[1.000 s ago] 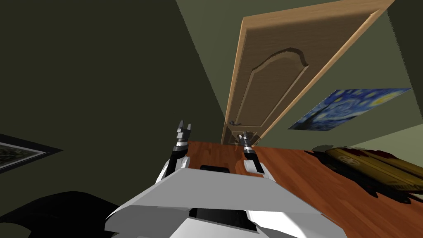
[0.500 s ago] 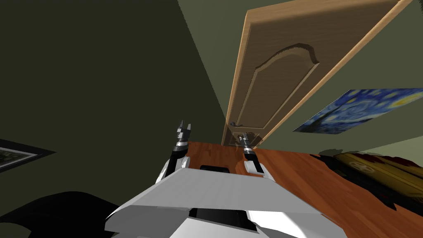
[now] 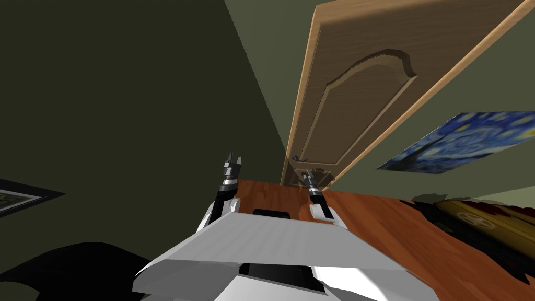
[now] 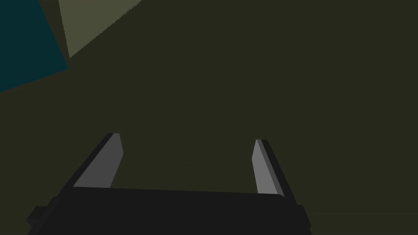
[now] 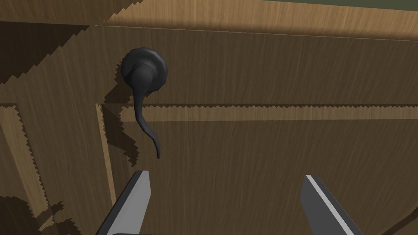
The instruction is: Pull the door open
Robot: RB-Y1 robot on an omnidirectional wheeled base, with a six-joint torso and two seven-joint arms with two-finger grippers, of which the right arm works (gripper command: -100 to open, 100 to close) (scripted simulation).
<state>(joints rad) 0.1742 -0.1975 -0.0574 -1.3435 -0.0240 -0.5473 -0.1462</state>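
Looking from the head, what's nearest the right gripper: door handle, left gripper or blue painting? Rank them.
From the right gripper:
1. Handle, on the door just ahead.
2. Left gripper, off to its left.
3. Painting, on the wall right of the door.

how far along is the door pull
Done: right jaws are up at the door, open. In hand: lining up; the handle sits off to one side, not between them. Left to do: grip it and pull; the door looks shut. Left jaws idle, open.
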